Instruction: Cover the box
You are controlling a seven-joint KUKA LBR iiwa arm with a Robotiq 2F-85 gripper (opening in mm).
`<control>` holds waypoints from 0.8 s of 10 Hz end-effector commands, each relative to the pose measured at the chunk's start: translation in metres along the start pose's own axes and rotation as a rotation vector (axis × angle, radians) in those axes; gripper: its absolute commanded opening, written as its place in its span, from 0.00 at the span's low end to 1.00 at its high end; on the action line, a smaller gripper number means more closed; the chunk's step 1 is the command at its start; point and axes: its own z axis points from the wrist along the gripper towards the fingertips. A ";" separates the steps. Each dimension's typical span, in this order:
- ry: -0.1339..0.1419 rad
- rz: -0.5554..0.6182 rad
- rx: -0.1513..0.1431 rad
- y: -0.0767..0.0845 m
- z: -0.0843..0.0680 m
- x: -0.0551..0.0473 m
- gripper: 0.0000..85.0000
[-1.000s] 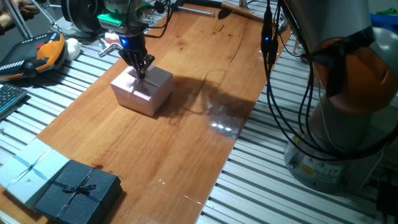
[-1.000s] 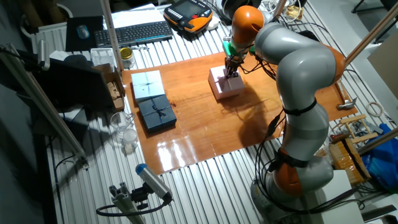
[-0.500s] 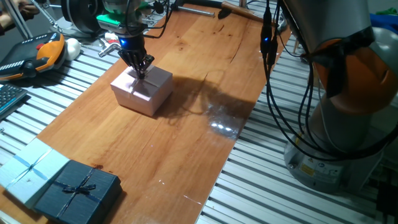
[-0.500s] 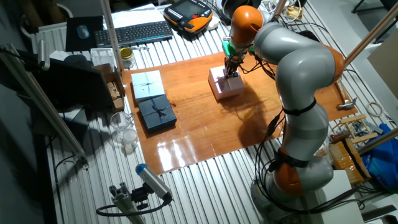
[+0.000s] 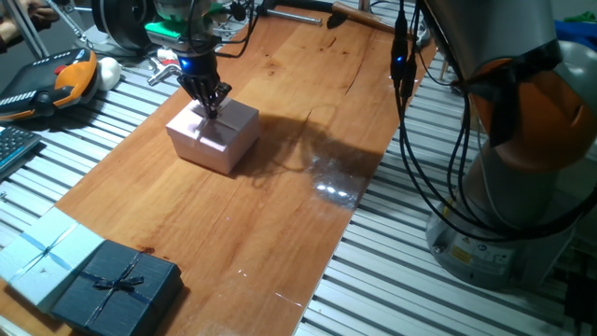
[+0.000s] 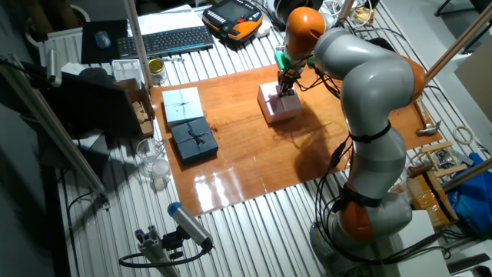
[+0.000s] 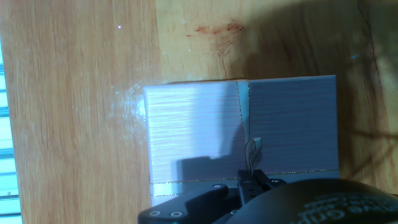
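Over the box, lid looks seated; gripper pinched near-closed at the ribbon, grip unclear. Release straight up, don't drag it.

A wooden board is seen with the box near its far end; the gripper is lowered onto the box top. Open board is left all around the box. One near corner is taken up by a navy box and a blue box, touching. Beside the board, passage is blocked by the robot base and cables.
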 end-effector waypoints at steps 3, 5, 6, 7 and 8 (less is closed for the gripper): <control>0.006 -0.005 0.004 0.000 0.000 0.000 0.00; 0.004 -0.002 0.002 0.000 0.000 0.001 0.00; 0.001 0.003 0.003 0.000 0.000 0.001 0.00; 0.000 0.007 0.003 0.000 0.000 0.000 0.00; 0.000 0.007 0.003 0.001 0.001 0.000 0.00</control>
